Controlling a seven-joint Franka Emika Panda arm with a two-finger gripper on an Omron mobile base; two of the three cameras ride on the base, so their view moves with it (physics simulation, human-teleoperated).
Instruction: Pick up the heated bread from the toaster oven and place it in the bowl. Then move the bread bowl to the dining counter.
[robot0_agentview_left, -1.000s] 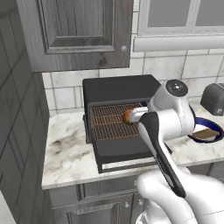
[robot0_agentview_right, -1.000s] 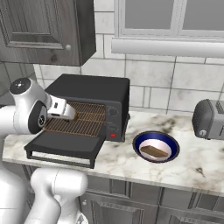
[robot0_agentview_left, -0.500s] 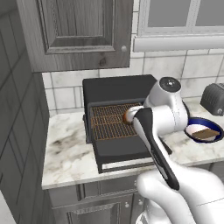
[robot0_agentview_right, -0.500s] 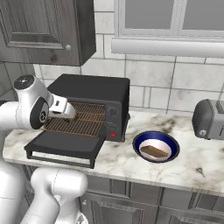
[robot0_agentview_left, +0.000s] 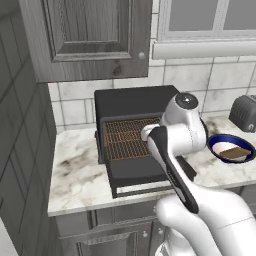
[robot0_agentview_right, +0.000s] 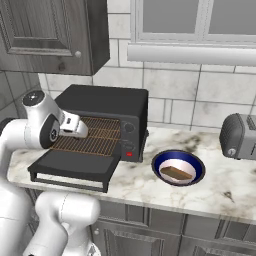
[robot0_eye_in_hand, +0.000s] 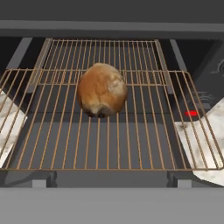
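The pincer (robot0_agentview_right: 80, 131) has moved nearer the round bread (robot0_eye_in_hand: 102, 89) on the toaster oven (robot0_agentview_right: 107, 102) rack to grab it; spread or pressed together, I cannot tell.

The table (robot0_agentview_right: 210, 187) is a marbled white stone top backed by wall tiles. On it stand the toaster oven (robot0_agentview_right: 107, 107), door dropped open toward the front edge, the bowl (robot0_agentview_right: 177, 167) just beside the oven's right side, and a small grey slot toaster (robot0_agentview_right: 239, 136) farther right, near the wall.
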